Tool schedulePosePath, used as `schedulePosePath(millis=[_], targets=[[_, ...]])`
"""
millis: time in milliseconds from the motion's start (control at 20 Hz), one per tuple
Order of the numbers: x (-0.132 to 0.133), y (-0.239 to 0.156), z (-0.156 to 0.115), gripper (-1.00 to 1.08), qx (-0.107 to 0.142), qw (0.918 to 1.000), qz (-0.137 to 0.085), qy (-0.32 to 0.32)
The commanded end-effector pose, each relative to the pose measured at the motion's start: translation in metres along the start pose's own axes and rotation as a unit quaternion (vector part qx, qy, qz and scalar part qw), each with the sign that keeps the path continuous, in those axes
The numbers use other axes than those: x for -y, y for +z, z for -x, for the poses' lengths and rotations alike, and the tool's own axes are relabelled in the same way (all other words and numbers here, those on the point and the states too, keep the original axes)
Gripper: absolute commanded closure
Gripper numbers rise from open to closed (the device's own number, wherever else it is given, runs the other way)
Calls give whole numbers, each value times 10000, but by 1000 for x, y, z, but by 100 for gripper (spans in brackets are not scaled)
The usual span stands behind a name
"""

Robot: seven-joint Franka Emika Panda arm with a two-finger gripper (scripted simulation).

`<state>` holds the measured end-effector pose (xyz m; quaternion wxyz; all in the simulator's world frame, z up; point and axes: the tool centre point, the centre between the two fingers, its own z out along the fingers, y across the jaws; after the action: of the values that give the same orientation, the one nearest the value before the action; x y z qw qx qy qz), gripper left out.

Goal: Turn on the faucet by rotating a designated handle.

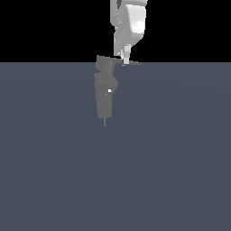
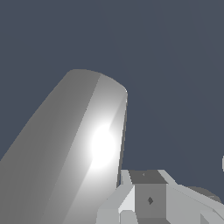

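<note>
Standing at mid-scene, the faucet [image 1: 104, 97] carries its handle [image 1: 127, 63] extending toward the exterior view's right. The gripper [image 1: 126, 57] meets that lever; finger state cannot be determined. Push steadily sideways, maintaining contact near the tip.

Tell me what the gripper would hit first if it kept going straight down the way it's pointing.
Probably the handle: the gripper points down with its tip right at that thin lever beside the faucet. Depth is unclear from the exterior view, so actual contact cannot be confirmed.

A flat slate-blue floor [image 1: 171, 158] stretches, evenly lit, to a straight far horizon beneath a featureless black backdrop [image 1: 49, 27].
</note>
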<state>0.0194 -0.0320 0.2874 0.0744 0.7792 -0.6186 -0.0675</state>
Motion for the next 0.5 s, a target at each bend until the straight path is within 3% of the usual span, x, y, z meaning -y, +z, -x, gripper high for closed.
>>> schedulePosePath(millis=[0, 450], targets=[[0, 1, -27, 108, -10, 9999, -4, 171], [16, 0, -51, 108, -9, 9998, -16, 213]])
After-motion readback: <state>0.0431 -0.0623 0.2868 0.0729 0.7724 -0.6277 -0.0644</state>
